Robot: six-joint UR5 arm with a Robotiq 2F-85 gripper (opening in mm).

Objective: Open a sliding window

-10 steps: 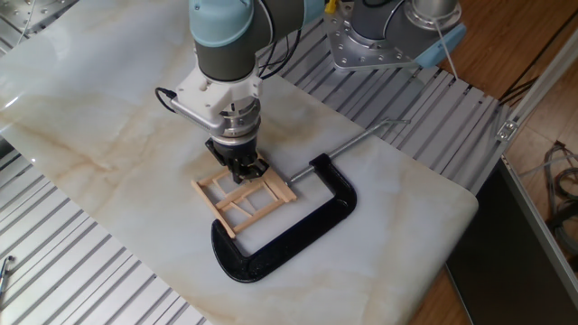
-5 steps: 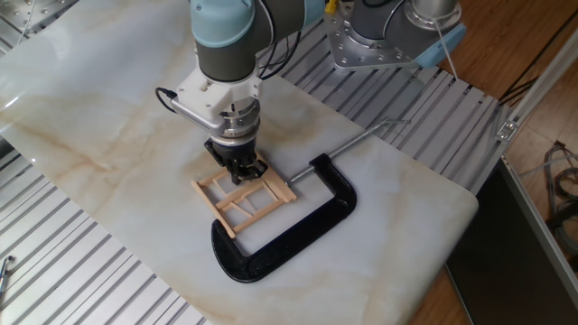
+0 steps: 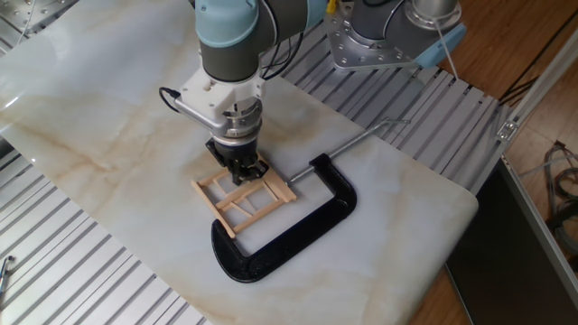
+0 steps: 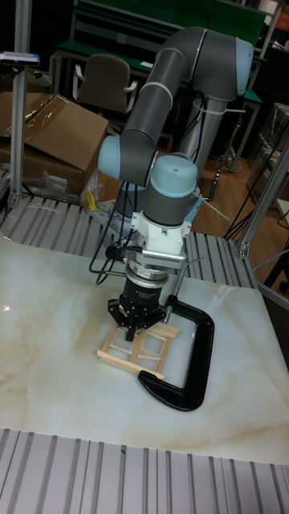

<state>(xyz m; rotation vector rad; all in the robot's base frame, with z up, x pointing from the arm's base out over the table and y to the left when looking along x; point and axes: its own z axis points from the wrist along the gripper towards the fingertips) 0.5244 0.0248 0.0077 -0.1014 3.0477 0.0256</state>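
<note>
The sliding window (image 3: 242, 202) (image 4: 138, 347) is a small pale-wood frame with crossbars, lying flat on the marble tabletop and held inside the black C-clamp (image 3: 280, 236) (image 4: 186, 361). My gripper (image 3: 244, 171) (image 4: 132, 328) points straight down over the window's far edge, its black fingertips down at the wooden sticks. The fingers sit close together beside a stick of the frame. The contact itself is hidden by the fingers.
The C-clamp's silver screw rod (image 3: 359, 138) reaches toward the back right. A marble slab (image 3: 108, 135) covers the table, with ribbed metal (image 3: 81, 271) around it. A cardboard box (image 4: 48, 136) and a chair (image 4: 104, 80) stand behind the table.
The arm has shifted a few pixels to the right. The gripper tip and the window look unchanged.
</note>
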